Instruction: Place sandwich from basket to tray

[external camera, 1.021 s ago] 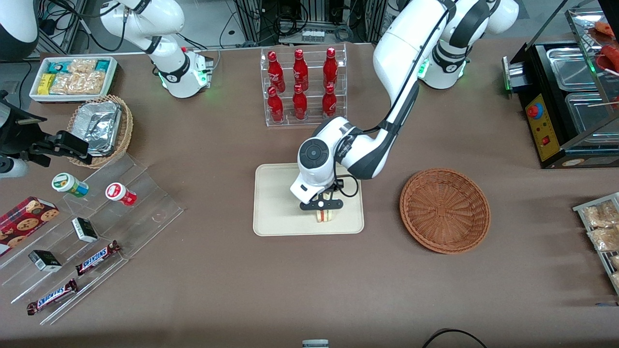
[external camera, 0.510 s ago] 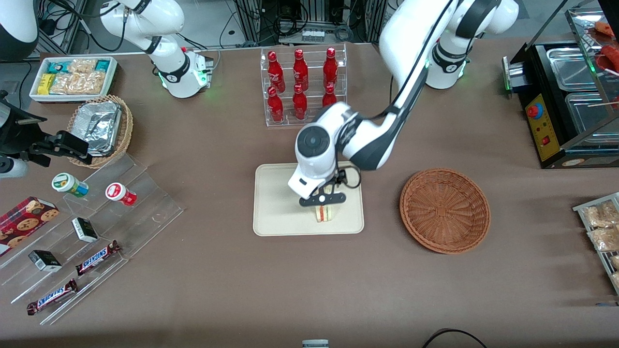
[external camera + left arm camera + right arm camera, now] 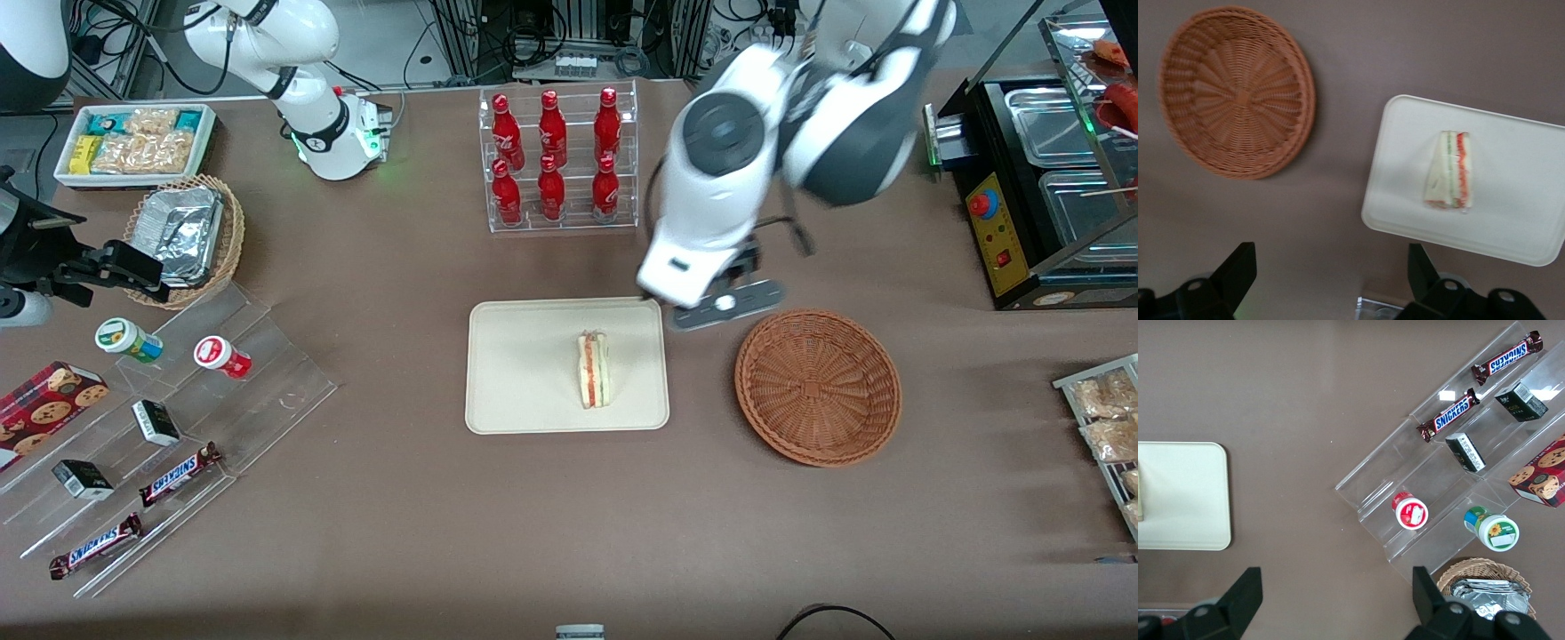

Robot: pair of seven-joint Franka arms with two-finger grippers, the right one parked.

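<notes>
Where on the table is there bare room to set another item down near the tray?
The tray is bare beside the sandwich, toward the parked arm's end. The basket is empty. Open gripper hangs over the tray-basket gap. The tiered stand is crowded.

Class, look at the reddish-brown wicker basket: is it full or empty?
Empty. The basket shows only bare weave; the sandwich lies on the tray. The end effector, open, hangs above the table between them.
</notes>
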